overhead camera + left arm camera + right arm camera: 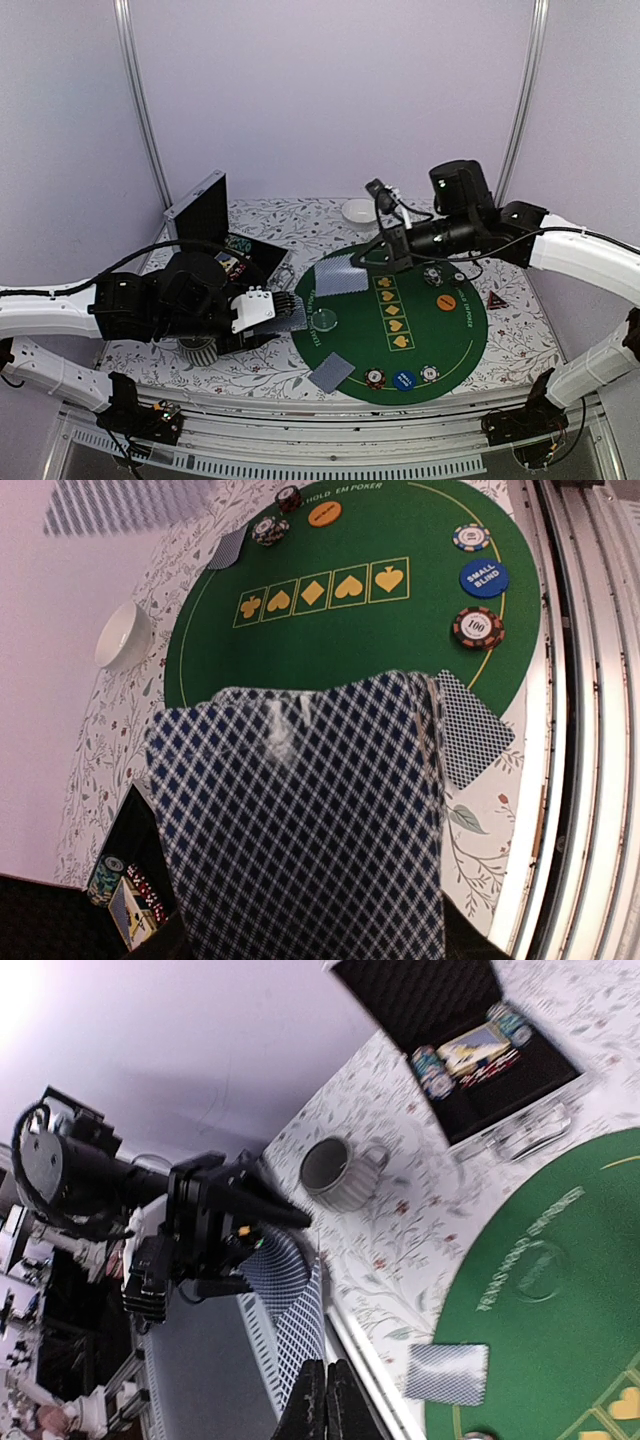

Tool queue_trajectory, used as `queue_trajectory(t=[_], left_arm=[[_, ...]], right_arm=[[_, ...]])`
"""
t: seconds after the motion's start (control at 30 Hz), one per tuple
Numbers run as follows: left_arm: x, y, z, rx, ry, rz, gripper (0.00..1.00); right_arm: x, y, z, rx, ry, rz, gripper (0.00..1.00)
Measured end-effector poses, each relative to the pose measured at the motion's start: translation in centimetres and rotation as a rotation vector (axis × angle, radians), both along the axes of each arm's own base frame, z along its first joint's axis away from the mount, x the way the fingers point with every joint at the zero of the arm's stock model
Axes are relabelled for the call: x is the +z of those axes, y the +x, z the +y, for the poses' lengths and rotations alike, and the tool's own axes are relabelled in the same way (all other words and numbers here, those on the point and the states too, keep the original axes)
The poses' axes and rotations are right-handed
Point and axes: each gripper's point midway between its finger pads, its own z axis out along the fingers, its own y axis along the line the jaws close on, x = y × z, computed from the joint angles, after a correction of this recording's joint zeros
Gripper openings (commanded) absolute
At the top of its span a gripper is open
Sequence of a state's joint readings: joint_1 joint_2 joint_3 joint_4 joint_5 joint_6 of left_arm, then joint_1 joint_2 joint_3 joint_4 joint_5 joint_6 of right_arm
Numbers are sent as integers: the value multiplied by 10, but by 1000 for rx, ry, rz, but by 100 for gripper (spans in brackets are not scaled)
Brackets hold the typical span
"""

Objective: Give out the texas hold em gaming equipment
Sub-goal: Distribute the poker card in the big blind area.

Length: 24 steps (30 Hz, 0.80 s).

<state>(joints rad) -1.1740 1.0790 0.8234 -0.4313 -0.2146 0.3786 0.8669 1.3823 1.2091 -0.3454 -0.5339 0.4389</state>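
Currently: right gripper (322, 1372), jaws together pinching one card (340, 275), likely for dealing; left gripper (276, 312), jaws clamped around deck (300, 830), supplying.

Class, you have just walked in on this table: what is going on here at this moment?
Two robot arms are dealing poker. The left tool holds a pack of blue-checked playing cards beside the round green felt mat. The right tool is shut on a single blue-checked card above the mat; it is free of the pack. Another face-down card already lies at the mat's near edge, beside a reddish-brown chip.
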Motion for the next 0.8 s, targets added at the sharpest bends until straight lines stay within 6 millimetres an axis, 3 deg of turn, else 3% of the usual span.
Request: queue_trajectory(t=[0.1, 0.2, 0.27, 0.37, 0.47, 0.6, 0.73, 0.8], left_arm=[[0, 0, 0, 0, 0, 0, 55], [0, 0, 0, 0, 0, 0, 55], [0, 0, 0, 0, 0, 0, 55], [0, 0, 0, 0, 0, 1, 55], [0, 0, 0, -1, -1, 2, 55], [0, 0, 0, -1, -2, 3, 56], [0, 0, 0, -1, -2, 3, 56], [0, 0, 0, -1, -1, 3, 56]], right_arm=[[30, 54, -53, -155, 31, -90, 2], [45, 109, -110, -302, 24, -164, 2], [47, 146, -144, -375, -1, -194, 2], [33, 197, -177, -407, -55, -211, 2], [-2, 252, -205, -387, -106, -177, 2], [-73, 297, -239, -383, -179, -45, 2], [-133, 304, -253, -343, -229, 68, 2], [-150, 302, -252, -310, -236, 104, 2]])
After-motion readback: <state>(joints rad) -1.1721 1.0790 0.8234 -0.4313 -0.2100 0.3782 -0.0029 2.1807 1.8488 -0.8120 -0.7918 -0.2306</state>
